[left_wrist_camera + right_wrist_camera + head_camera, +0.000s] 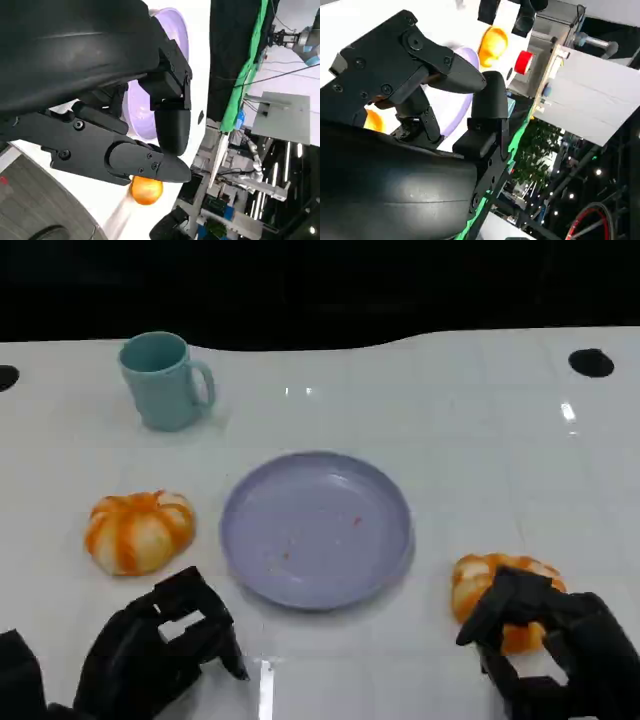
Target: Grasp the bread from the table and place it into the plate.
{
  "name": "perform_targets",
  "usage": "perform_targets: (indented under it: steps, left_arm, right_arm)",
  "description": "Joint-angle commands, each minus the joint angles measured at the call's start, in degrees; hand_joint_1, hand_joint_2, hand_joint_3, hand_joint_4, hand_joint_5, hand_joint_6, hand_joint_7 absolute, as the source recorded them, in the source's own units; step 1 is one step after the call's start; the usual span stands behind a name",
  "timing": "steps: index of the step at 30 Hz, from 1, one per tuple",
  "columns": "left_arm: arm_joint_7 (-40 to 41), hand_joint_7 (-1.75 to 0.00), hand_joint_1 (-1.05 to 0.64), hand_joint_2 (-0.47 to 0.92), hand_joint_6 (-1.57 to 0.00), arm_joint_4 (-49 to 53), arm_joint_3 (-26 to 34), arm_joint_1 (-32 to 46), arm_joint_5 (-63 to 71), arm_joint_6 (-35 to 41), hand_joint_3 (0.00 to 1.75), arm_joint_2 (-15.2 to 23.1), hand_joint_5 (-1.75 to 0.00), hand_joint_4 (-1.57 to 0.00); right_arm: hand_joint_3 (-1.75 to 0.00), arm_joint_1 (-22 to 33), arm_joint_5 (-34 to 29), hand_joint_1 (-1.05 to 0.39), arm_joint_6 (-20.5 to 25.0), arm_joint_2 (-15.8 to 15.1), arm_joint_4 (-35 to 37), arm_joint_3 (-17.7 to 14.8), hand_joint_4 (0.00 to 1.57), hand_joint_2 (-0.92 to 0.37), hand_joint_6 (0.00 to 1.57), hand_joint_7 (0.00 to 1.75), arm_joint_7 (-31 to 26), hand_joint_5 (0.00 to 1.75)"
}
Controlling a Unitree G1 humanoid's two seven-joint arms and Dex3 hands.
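Two orange-and-white bread rolls lie on the white table. One bread roll (139, 530) sits left of the empty lavender plate (316, 528). The other bread roll (490, 578) lies right of the plate, and my right hand (552, 642) arches its closed fingers over its near side. In the right wrist view a bit of that bread (373, 120) shows between the fingers (490, 107), with the plate (462, 97) beyond. My left hand (158, 650) hovers near the front edge, below the left roll, holding nothing. The left wrist view looks across the plate (136, 107) to the far roll (146, 190).
A teal mug (162, 380) stands at the back left, handle to the right. Dark round holes mark the table at the far right (591, 362) and far left. The table's back edge meets a black backdrop.
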Motion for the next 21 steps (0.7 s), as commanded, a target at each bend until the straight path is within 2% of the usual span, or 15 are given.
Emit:
perform_targets:
  steps: [1,21]
  left_arm:
    - [-0.2,-1.38,-0.62,0.92,-0.67,0.15,0.27,0.02,-0.18,-0.35,0.09,0.81,-1.74,-0.69]
    - [-0.43,-1.35,-0.62,0.92,-0.69,-0.05,0.33,0.06,-0.57,-0.26,0.08,0.66,-1.74,-0.7]
  right_arm:
    - [-1.19,0.27,0.75,-0.39,0.43,-0.51,-0.56,-0.56,0.78,-0.46,0.77,1.42,-0.04,1.75]
    - [-1.18,-0.26,0.6,-0.4,-0.42,-0.87,-0.11,-0.83,0.77,-0.46,0.75,1.42,0.05,1.75]
